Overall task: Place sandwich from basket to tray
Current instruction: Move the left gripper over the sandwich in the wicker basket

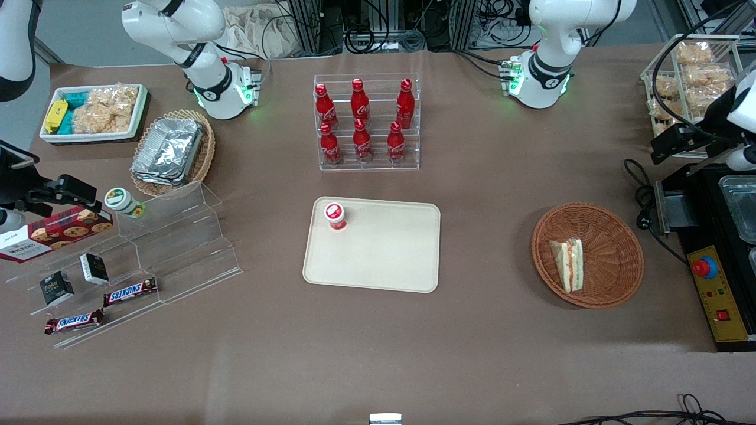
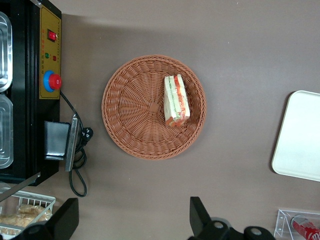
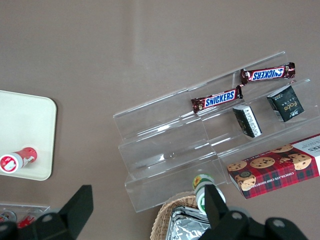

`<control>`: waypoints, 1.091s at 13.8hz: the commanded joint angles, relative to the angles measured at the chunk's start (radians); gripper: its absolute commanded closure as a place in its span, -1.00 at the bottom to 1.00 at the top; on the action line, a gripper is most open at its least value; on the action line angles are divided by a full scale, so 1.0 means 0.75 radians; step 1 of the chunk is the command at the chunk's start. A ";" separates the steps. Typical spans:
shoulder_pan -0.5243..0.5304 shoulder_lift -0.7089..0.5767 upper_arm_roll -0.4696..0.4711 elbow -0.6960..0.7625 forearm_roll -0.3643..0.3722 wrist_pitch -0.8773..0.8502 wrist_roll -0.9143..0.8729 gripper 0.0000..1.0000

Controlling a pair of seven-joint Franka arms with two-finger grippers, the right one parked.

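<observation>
Wide open is how the gripper (image 2: 130,220) is seen, with its 2 dark fingers (image 2: 200,216) spread apart and nothing held between them, hung up in the air over bare table just beside the basket. In the front view it's carried at the working arm's end of the table, and the fingers themselves can't really be picked out there.

Biggest thing first: the brown table (image 1: 378,354) is covered in stuff. A clear rack of 6 red bottles (image 1: 367,121) is parked farther from the front camera than the tray. The beige tray (image 1: 384,260) is laid flat mid-table, and a small red-capped bottle (image 1: 335,215) is stood on one corner of it. The reddish wicker basket (image 1: 614,260) is set well apart from the tray, toward the working arm's end. The sandwich (image 1: 569,265) is lying inside the basket, off-centre near the rim on the tray's side, with its red and green filling edge shown.
</observation>
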 commanded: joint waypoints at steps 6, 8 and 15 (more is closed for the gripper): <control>0.002 0.129 -0.021 -0.007 0.013 0.037 -0.092 -1.00; -0.008 0.248 -0.027 -0.011 0.023 0.137 -0.172 -1.00; -0.092 0.573 -0.040 -0.096 0.119 0.514 -0.405 -1.00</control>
